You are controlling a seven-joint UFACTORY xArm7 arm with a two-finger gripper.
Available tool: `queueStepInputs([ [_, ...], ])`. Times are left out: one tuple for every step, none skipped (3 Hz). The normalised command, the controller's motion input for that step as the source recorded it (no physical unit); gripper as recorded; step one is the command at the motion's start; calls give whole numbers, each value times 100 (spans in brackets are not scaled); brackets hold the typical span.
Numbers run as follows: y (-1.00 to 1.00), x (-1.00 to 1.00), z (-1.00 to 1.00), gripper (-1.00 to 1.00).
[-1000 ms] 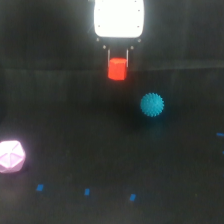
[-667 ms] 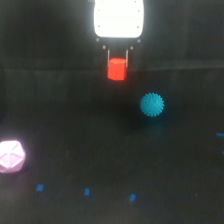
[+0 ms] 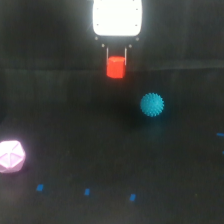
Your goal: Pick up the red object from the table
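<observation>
- Clearly, we are holding the red object (image 3: 115,67) between the two thin fingers (image 3: 106,54) of our hand (image 3: 116,56), high in the exterior view, just beneath the bright white body of the arm.
- Our hand is clamping onto the block from both sides, with its jaws pressing against the upper flanks.
- We are judging the block to be hanging clear of the table (image 3: 65,125), since it sits well above the other things in the view, though the dark surface is giving us no sharp shadow to confirm the gap.
- Next outward, the spiky cyan ball (image 3: 151,105) is lying on the table, below the block and toward the exterior view's right, apart from it.
- Farther off, the pale pink polyhedron (image 3: 11,156) is resting at the exterior view's left edge, well apart.
- We are reading the pick as essentially done; what is remaining is only keeping a secure grip.
</observation>
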Motion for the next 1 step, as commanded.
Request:
queueStepInputs([
  [-49,42,25,-100],
])
